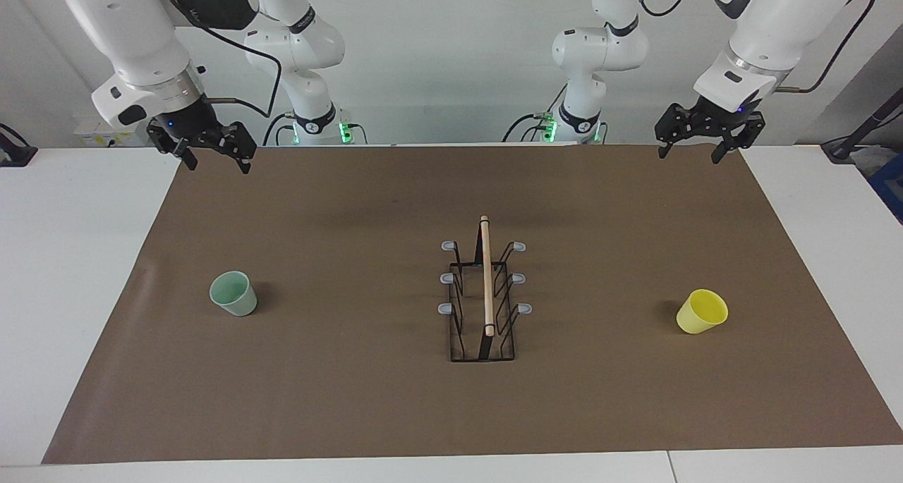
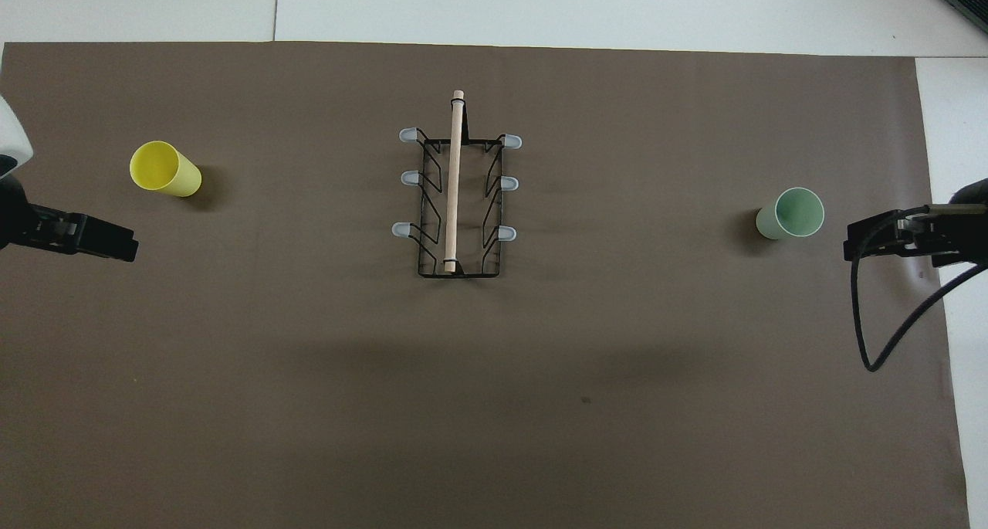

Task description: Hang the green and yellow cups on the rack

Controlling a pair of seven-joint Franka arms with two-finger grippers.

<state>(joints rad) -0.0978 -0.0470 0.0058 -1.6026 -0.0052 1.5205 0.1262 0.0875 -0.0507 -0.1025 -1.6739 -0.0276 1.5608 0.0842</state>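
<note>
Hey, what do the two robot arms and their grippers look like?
Both arms are glossy white with rounded segments, dark bands at the joints and green lights at their bases. The left gripper and right gripper are black, two-fingered linkages with a small blue light. Black cables loop along each arm.

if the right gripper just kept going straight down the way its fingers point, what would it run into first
Probably just the brown mat. The right gripper, open and empty, hangs over the mat's corner nearest its own base. The green cup stands farther out on the table, seemingly off that line, though depth is hard to judge.
</note>
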